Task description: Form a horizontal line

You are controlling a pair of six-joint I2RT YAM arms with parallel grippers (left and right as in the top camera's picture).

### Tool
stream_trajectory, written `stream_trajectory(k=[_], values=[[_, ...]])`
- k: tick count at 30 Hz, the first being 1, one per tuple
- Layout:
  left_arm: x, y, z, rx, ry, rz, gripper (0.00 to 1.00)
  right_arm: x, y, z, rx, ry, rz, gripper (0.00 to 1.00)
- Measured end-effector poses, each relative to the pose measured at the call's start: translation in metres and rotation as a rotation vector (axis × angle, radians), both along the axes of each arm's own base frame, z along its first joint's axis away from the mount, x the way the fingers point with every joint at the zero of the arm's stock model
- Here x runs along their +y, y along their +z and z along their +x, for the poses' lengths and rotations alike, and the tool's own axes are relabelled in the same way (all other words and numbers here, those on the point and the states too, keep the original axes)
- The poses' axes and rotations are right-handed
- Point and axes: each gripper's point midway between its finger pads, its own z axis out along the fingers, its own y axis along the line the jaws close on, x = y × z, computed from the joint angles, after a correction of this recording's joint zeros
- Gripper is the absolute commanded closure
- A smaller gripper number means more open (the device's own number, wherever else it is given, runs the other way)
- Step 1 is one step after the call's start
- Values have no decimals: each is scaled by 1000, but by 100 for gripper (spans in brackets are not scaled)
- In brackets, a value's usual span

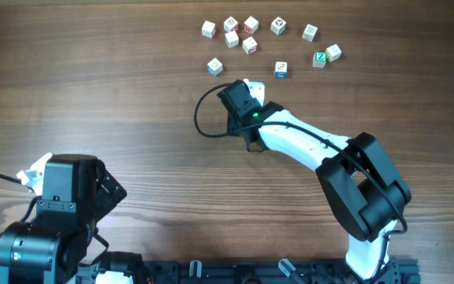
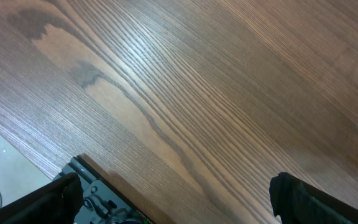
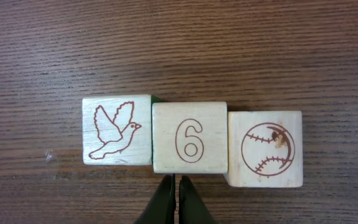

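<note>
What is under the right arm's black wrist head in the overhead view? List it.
Overhead, only a whitish bracket of the arm itself peeks out; what is under the head is covered. The right wrist camera shows a row of three pale wooden cubes: bird, 6, baseball.

Right arm (image 1: 306, 142): white curved link, bulky black joint housings, green LED (image 1: 254, 116) lit, thin black cable (image 1: 199, 118) loop. Left arm (image 1: 61, 205): black boxy housings, green base light (image 1: 18, 257), white tip piece (image 1: 36, 170). Right pincer (image 3: 178, 202): dark tapered fingers.
</note>
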Motion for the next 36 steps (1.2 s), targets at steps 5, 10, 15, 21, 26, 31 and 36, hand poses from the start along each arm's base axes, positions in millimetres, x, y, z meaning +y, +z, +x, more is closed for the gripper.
stream_trajectory(k=[5,10,15,21,26,31,36], values=[[0,0,0,0,0,0,0,2,2,3,-16,12,4,95],[0,0,0,0,0,0,0,1,2,4,-17,16,1,95],[0,0,0,0,0,0,0,1,0,2,-2,20,1,96],[0,0,0,0,0,0,0,-5,-8,-18,90,39,-19,95],[0,0,0,0,0,0,0,-10,29,-18,37,30,-11,96],[0,0,0,0,0,0,0,-29,19,-23,27,2,-50,96],[0,0,0,0,0,0,0,-45,14,-12,12,-49,-35,95]])
